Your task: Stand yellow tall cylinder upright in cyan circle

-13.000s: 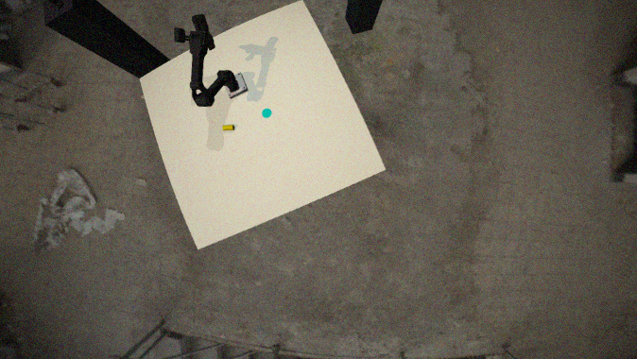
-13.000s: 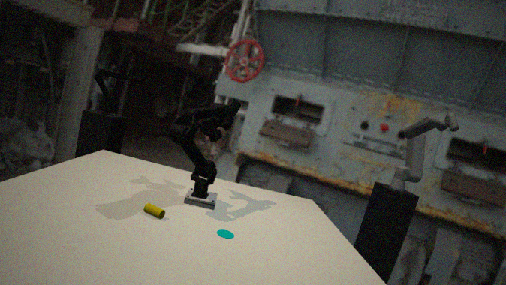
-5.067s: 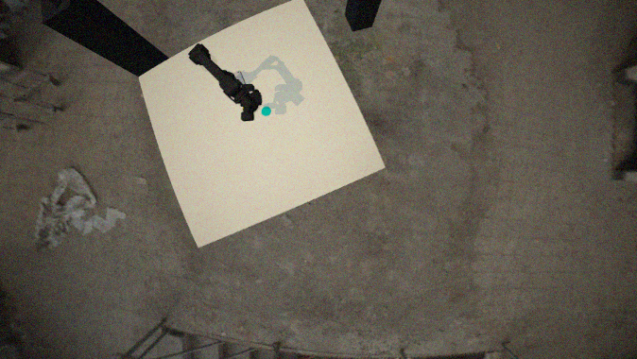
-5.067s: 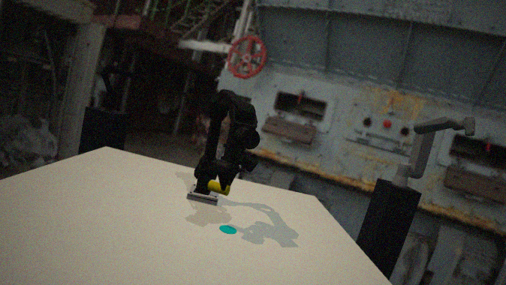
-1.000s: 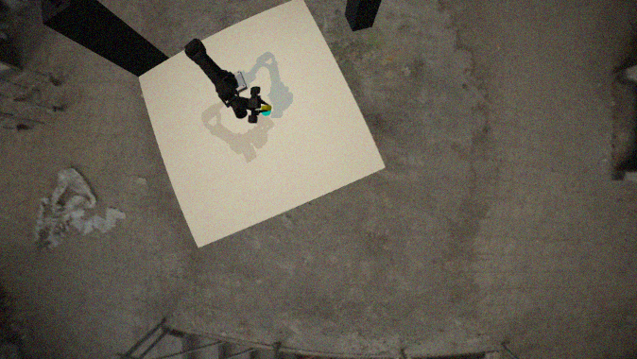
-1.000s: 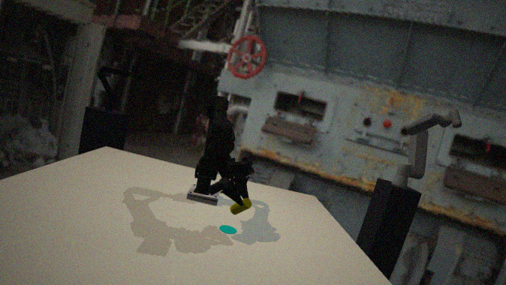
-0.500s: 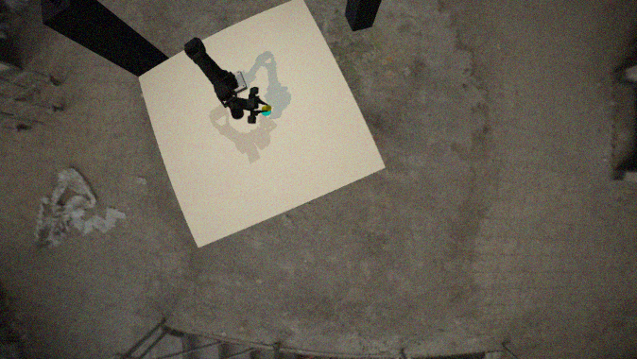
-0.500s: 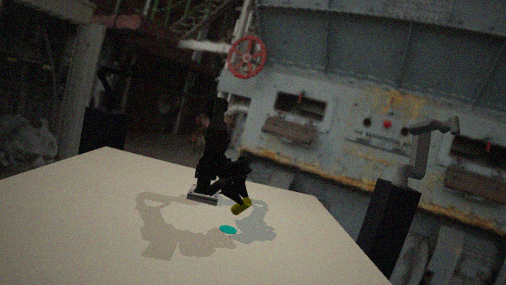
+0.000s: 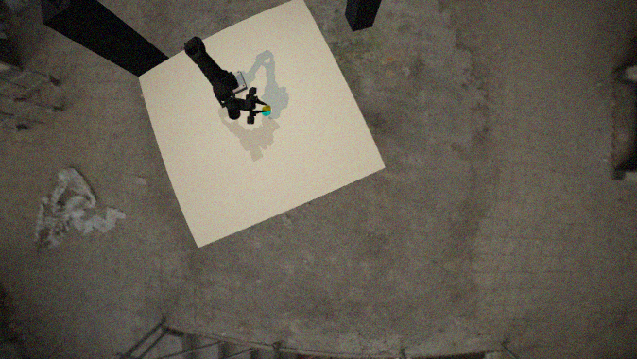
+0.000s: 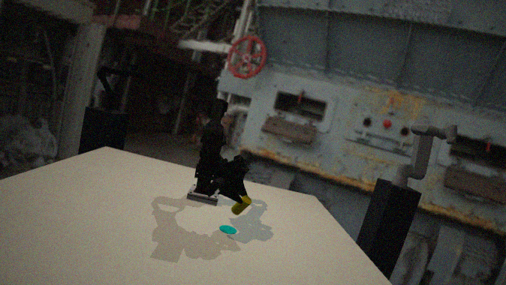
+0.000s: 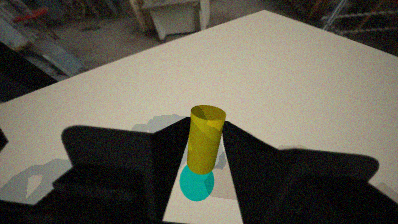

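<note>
Centre frame, the end effector (image 11: 204, 150) clamps the tilted yellow tall cylinder (image 11: 205, 139) above the worktop (image 11: 310, 85), lining its base over the cyan circle (image 11: 196, 184) for upright placement.

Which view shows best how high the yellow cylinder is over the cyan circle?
Exterior: the yellow cylinder hangs tilted in the gripper, clearly apart from the cyan circle. Wrist view overlaps them, hiding height. Top view shows only small touching specks.

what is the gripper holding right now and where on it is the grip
The gripper is shut on the yellow tall cylinder, its fingers clamping opposite sides of the curved wall around mid-length, with both ends left free.
</note>
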You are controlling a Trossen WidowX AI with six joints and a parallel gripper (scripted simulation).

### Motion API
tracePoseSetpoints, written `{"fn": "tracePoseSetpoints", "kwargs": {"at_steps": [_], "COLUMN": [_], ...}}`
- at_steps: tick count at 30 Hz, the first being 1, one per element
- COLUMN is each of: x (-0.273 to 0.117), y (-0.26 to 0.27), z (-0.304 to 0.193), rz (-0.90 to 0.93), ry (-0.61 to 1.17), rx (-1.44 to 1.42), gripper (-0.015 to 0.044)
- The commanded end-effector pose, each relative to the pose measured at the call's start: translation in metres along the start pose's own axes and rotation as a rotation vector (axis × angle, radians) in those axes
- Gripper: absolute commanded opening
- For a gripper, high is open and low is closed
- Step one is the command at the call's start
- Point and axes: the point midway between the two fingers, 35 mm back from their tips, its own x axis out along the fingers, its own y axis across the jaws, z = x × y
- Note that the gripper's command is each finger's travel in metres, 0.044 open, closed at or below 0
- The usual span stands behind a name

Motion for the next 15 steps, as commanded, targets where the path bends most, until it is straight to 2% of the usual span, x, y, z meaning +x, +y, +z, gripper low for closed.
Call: {"fn": "tracePoseSetpoints", "kwargs": {"at_steps": [1,15], "x": [-0.0032,-0.0092], "y": [0.0005,0.0007], "z": [0.0017,0.0007], "rz": [0.001,0.008], "ry": [-0.037,-0.129], "rx": [-0.005,-0.025], "gripper": [0.0105,0.0105]}}
